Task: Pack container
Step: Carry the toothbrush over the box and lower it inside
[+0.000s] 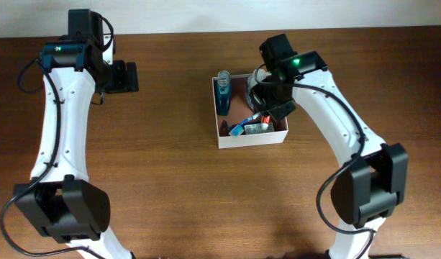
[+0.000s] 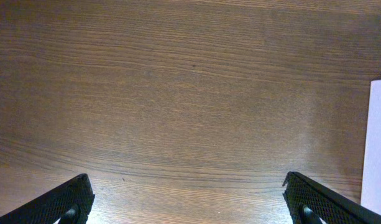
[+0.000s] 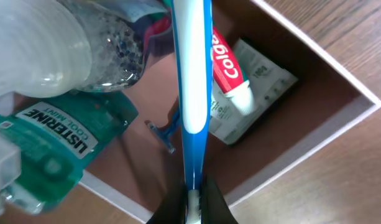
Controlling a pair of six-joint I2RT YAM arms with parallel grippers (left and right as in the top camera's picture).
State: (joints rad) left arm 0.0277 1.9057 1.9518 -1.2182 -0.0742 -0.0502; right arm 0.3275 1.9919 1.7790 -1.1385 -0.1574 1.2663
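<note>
The container [image 1: 221,137] is a square white-walled box with a reddish-brown inside, at the table's middle right; it also shows in the right wrist view [image 3: 339,81]. My right gripper [image 3: 191,198] is shut on a blue and white toothbrush [image 3: 191,81] and holds it over the box. Inside lie a Colgate toothpaste tube [image 3: 226,71], a green Listerine bottle [image 3: 59,140], a blue razor [image 3: 165,134], a grey packet [image 3: 258,81] and a clear bottle [image 3: 84,43]. My left gripper [image 2: 190,205] is open and empty over bare wood at the far left [image 1: 123,75].
The wooden table [image 1: 170,187] surrounds the box. A white edge [image 2: 376,143] shows at the right of the left wrist view. The right arm [image 1: 335,115] reaches over the box from the right.
</note>
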